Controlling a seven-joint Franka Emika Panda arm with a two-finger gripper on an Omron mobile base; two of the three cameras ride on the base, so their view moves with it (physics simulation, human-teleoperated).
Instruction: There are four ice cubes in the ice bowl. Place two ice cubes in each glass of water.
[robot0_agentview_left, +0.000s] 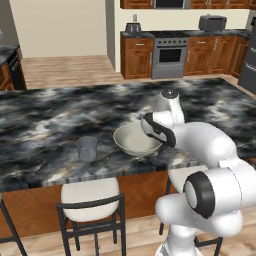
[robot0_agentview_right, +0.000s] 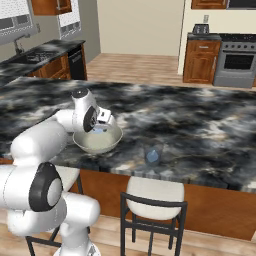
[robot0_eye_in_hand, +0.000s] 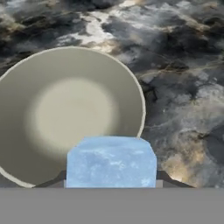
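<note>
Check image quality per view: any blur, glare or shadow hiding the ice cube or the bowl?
Hand view: ice cube sharp and close up, covering part of the ice bowl; soft bright patch in the bowl's centre, no harsh glare. Left base view: the arm hides the bowl's right rim. Right base view: even light; glass of water small, faint.

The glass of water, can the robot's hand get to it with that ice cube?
Probably yes. The gripper is shut on an ice cube above the ice bowl. The glass of water stands apart from the bowl on the counter, top open, with nothing between them.
</note>
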